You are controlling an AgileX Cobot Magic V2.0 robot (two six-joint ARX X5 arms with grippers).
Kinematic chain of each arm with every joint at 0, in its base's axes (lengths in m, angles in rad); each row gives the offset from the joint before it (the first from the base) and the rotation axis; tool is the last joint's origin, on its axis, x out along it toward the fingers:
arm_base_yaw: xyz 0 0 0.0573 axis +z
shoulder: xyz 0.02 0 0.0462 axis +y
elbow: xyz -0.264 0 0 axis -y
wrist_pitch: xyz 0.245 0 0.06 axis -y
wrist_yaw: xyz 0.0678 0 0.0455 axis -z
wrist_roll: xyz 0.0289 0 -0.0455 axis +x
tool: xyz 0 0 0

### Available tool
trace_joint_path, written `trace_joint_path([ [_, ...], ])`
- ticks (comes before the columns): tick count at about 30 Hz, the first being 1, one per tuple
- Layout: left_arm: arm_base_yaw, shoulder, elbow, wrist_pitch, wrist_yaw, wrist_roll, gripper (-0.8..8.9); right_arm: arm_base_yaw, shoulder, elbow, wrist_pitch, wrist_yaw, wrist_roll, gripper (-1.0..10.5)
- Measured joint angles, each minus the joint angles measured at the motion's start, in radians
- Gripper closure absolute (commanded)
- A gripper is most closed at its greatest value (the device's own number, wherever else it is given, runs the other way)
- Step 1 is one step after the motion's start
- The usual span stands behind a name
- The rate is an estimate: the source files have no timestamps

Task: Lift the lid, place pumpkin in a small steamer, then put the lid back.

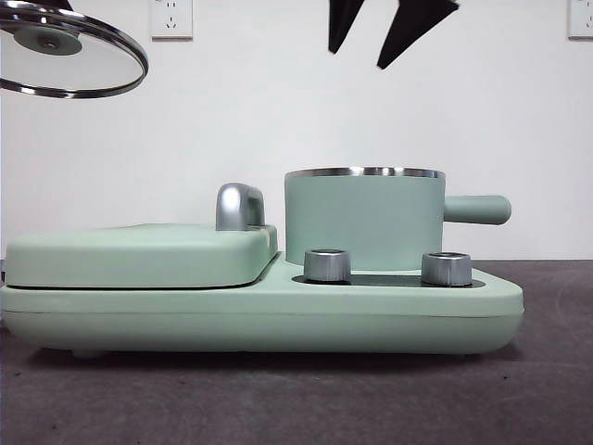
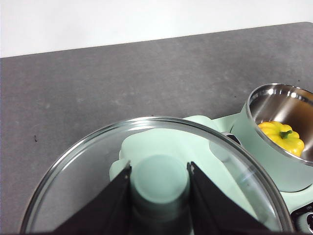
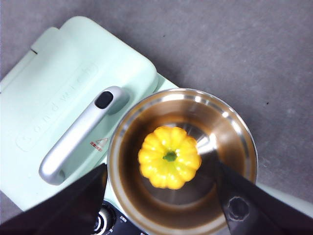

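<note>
The left gripper (image 2: 159, 183) is pinching the mint-green knob of the lid (image 2: 161, 161) between its two jaws, holding the glass disc in the air, off to one side of the small steamer (image 1: 364, 218). The right gripper (image 3: 161, 196) is hanging above the open pot with its jaws spread wide, gripping nothing. The pumpkin (image 3: 169, 157) is sitting inside the steamer, stem up.

front cam can't see the pumpkin (image 3: 169, 157), steamer (image 1: 363, 219) wall hides it; lid (image 1: 69, 49) is cropped by the frame edge.
</note>
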State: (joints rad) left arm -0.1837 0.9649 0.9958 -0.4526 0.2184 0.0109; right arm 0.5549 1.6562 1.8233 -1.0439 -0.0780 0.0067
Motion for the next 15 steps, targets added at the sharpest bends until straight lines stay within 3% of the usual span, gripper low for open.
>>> trace_joint_path([
  [5,0.0,0.0,0.0,0.0,0.049,0.0,8.06,0.0,-0.131,-0.198,0.053,0.0,0.012,6.1],
  [15,-0.039,0.0,0.0,0.016,0.053,0.0,8.06,0.0,-0.439,-0.613,0.192,0.021,0.082,6.1],
])
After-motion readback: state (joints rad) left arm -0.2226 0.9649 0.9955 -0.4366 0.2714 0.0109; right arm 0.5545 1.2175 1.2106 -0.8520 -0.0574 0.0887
